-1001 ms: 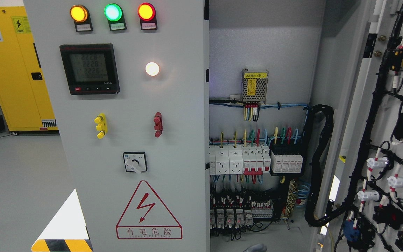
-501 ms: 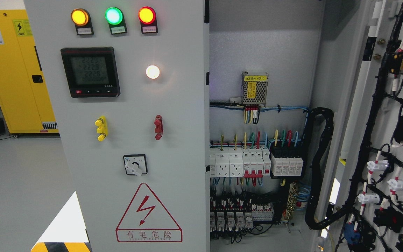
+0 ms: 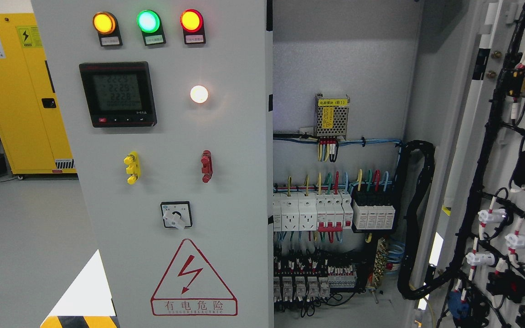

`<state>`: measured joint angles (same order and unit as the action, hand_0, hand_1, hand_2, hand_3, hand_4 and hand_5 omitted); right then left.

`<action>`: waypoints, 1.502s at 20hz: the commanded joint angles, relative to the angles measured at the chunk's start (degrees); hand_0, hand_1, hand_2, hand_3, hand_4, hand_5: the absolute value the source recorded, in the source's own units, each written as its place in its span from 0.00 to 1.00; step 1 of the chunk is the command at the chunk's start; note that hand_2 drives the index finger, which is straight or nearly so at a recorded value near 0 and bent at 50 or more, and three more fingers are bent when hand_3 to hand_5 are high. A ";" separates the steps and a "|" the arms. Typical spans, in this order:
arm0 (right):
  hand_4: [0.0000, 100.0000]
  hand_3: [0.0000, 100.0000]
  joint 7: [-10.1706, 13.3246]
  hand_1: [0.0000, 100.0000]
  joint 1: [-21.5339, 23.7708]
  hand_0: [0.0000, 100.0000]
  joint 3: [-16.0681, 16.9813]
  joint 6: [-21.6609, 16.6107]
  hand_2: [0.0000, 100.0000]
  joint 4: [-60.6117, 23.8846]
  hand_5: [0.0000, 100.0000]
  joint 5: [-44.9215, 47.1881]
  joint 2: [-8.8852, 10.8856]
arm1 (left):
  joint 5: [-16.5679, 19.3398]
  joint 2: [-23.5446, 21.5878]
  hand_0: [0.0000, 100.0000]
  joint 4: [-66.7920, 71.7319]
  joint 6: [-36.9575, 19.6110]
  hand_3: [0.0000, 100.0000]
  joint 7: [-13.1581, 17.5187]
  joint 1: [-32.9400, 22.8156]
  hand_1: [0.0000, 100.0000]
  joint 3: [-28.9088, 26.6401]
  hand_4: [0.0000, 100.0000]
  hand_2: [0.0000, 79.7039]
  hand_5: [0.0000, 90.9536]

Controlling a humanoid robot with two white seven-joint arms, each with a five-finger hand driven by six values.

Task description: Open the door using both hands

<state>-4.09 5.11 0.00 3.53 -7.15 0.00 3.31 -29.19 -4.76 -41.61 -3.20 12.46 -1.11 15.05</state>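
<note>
Neither robot hand is showing in the head view, so the state of the fingers cannot be told. The right-hand door (image 3: 508,150) is standing swung wide open at the picture's right, its inner face carrying black cable harnesses (image 3: 481,191) and white connectors (image 3: 490,216); its outer edge is running past the frame. The left door (image 3: 176,182) is sitting closed, its right edge meeting the open compartment. On it, three indicator lamps (image 3: 148,21) are glowing amber, green and red above a digital meter (image 3: 118,94), a white lamp (image 3: 198,94), a yellow handle (image 3: 131,167), a red handle (image 3: 206,166), a rotary switch (image 3: 176,214) and a warning triangle (image 3: 193,278). Inside, a power supply (image 3: 331,115) is mounted above circuit breakers (image 3: 333,212); the lower terminals are too small to read. A yellow cabinet (image 3: 21,91) is standing well apart at far left, with bare floor (image 3: 25,246) before it.
</note>
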 commanded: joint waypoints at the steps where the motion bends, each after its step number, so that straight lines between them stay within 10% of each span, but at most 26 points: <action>1: 0.00 0.00 -0.04 0.12 0.08 0.20 1.23 -0.01 0.00 -0.06 0.00 1.14 -0.14 | 1.32 2.47 0.00 30.70 0.47 0.00 0.02 1.99 0.00 -6.08 0.00 0.00 0.00; 14: 0.00 0.00 0.05 0.12 0.08 0.20 1.23 -0.01 0.00 -0.06 0.00 1.14 -0.41 | 13.80 4.05 0.00 41.79 1.70 0.00 -0.77 1.55 0.00 -6.17 0.00 0.00 0.00; 30: 0.00 0.00 0.05 0.12 -0.18 0.20 1.23 -0.10 0.00 -0.06 0.00 1.23 -0.59 | 13.89 4.14 0.00 42.58 1.62 0.00 -3.67 1.46 0.00 -6.34 0.00 0.00 0.00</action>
<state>-4.08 5.08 0.00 3.53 -7.20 0.00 2.84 -15.68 -0.41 -3.11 -1.52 9.37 0.00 9.01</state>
